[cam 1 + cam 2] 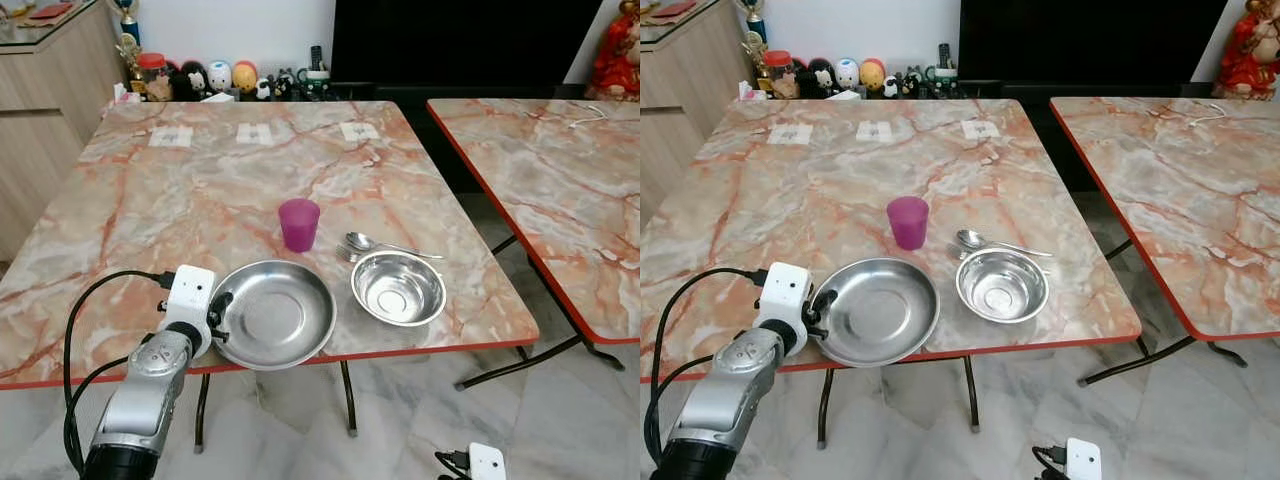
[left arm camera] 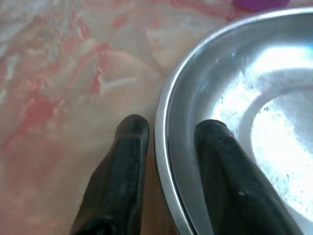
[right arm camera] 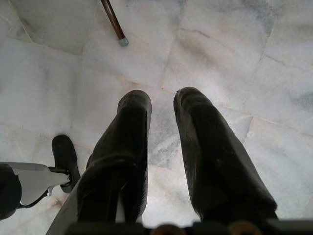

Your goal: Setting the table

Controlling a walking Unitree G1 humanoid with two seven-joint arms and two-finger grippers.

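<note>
Your left claw (image 2: 168, 132) straddles rim of steel plate (image 1: 272, 314), one finger inside, one outside, open around it at side away from purple cup (image 1: 299, 224). Plate sits on marble surface (image 1: 150, 210) at near edge, just before cup. Steel bowl (image 1: 398, 288) beside plate; spoon (image 1: 380, 243) behind bowl. Your right claw (image 3: 161, 105) hangs over floor, fingers slightly apart.

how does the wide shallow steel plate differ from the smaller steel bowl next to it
The wide shallow steel plate is broader and flatter; the smaller steel bowl is deeper with steeper walls. The plate hangs slightly over the near edge of the marble-patterned table, while the bowl sits fully on it. The left gripper straddles the plate's rim; nothing holds the bowl. Both are shiny, round, upright and empty.
</note>
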